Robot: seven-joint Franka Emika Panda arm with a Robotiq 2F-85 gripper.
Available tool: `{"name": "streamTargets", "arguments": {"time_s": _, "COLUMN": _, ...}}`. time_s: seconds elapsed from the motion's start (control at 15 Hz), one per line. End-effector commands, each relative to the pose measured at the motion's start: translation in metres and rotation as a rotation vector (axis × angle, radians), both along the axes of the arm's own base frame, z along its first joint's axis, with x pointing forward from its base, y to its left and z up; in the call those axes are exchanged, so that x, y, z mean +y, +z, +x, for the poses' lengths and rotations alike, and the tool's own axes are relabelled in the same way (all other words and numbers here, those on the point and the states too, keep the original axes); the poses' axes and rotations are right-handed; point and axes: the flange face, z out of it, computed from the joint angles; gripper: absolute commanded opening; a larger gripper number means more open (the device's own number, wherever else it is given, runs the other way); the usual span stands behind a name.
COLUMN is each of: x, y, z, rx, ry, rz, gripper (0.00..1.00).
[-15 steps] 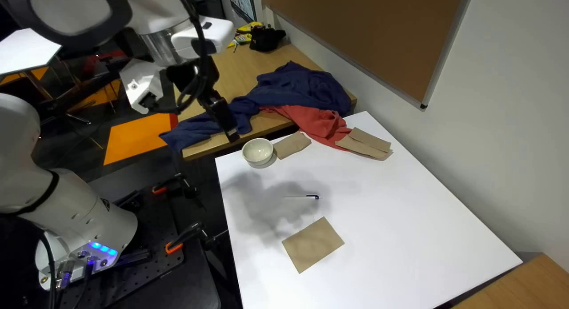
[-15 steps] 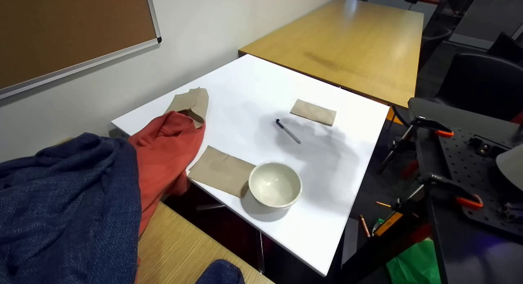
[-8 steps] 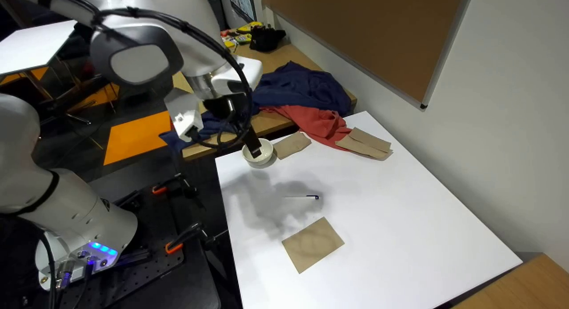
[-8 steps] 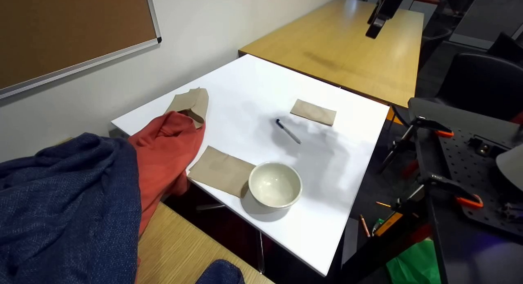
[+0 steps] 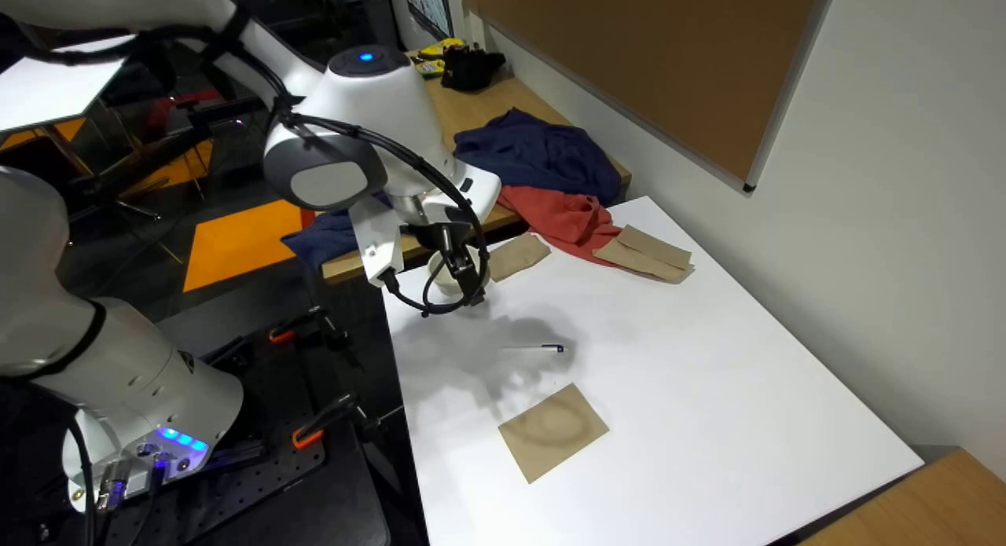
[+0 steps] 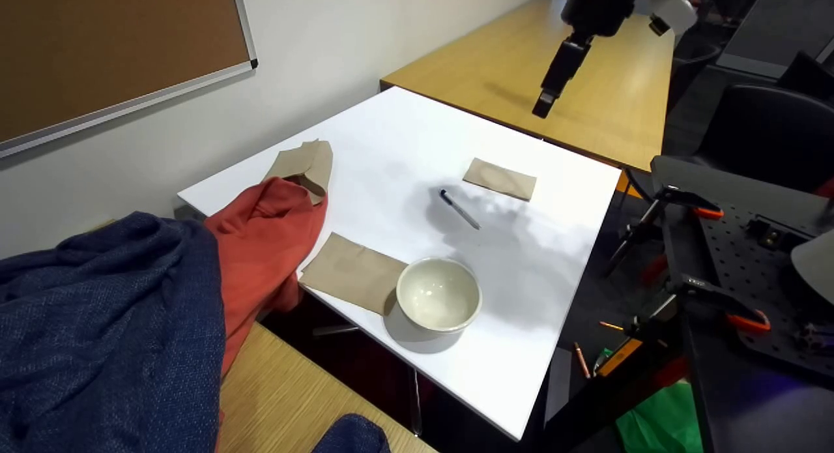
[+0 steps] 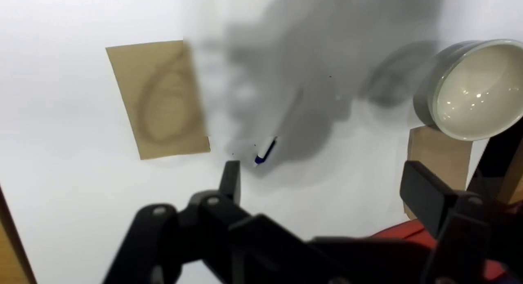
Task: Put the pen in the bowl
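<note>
The pen [image 5: 542,348], a thin white stick with a dark blue end, lies on the white table in both exterior views [image 6: 460,210]. In the wrist view the pen [image 7: 265,151] shows beyond the left fingertip, its far part blurred. The cream-white bowl [image 6: 438,294] stands upright near the table edge. It is at the right in the wrist view [image 7: 478,90] and partly hidden behind the gripper in an exterior view [image 5: 442,278]. My gripper [image 7: 322,167] is open and empty, its fingers wide apart, above the table. It also shows in both exterior views [image 5: 476,296] [image 6: 542,107].
A flat tan paper piece [image 5: 553,432] lies near the pen. Another tan piece [image 6: 354,272] touches the bowl's side. More tan paper [image 5: 644,253], a red cloth [image 6: 273,244] and a navy cloth [image 6: 124,322] lie at the edges. A wall [image 5: 864,216] borders the table.
My arm and gripper have moved in over the table and lower, past the bowl toward the pen. The pen and the bowl have not moved.
</note>
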Motion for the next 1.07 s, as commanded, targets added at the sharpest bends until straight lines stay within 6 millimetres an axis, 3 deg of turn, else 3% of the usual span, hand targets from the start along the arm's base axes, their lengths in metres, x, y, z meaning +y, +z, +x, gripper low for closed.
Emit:
{"name": "streamTargets", "arguments": {"time_s": 0.0, "x": 0.006, "y": -0.026, "z": 0.031, "rx": -0.027, "ry": -0.086, "rz": 0.014, "gripper": 1.0}}
{"name": "streamTargets", "arguments": {"time_s": 0.13, "x": 0.011, "y": -0.033, "z": 0.041, "rx": -0.032, "ry": -0.097, "rz": 0.018, "gripper": 1.0}}
{"name": "streamTargets", "arguments": {"time_s": 0.2, "x": 0.008, "y": -0.027, "z": 0.026, "rx": -0.014, "ry": -0.058, "rz": 0.01, "gripper": 1.0}}
{"name": "streamTargets", "arguments": {"time_s": 0.67, "x": 0.009, "y": -0.039, "z": 0.041, "rx": -0.006, "ry": -0.078, "rz": 0.02, "gripper": 1.0}}
{"name": "streamTargets", "arguments": {"time_s": 1.0, "x": -0.001, "y": -0.071, "z": 0.055, "rx": 0.023, "ry": -0.147, "rz": 0.016, "gripper": 1.0}}
